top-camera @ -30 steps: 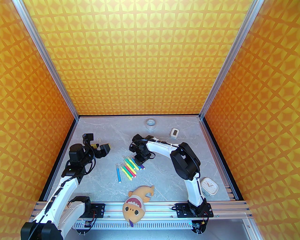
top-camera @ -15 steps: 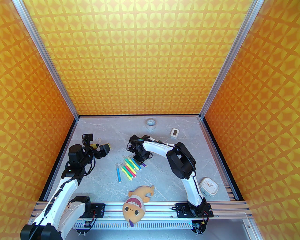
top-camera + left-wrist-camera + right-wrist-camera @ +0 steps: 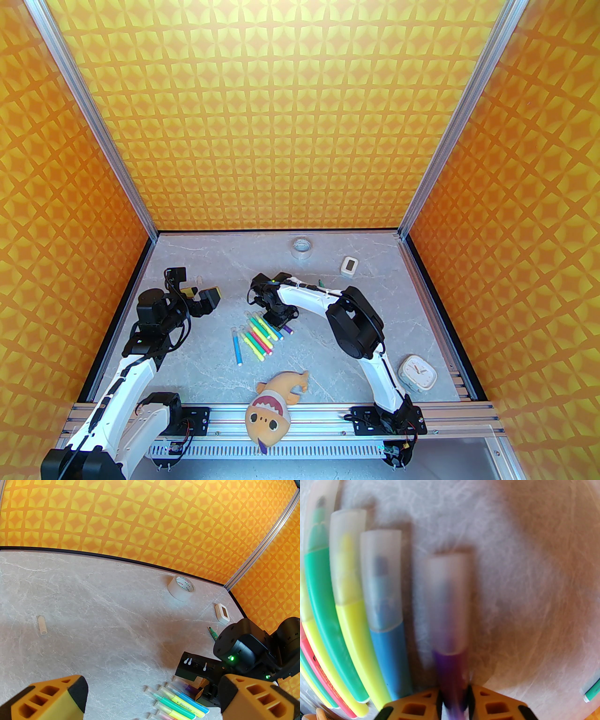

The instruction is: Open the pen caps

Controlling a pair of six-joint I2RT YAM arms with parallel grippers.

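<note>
Right gripper [image 3: 454,700] pinches the purple marker [image 3: 451,667] at the right end of the marker row [image 3: 257,336]; its cap [image 3: 450,601] is on. I'd lift it level so the wide-open left gripper [image 3: 152,691] can pull straight.

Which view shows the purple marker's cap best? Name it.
Right wrist: the purple marker's cap is close and whole, though blurred, ahead of the right claw. Left wrist shows it small; top external gives its purple barrel.
</note>
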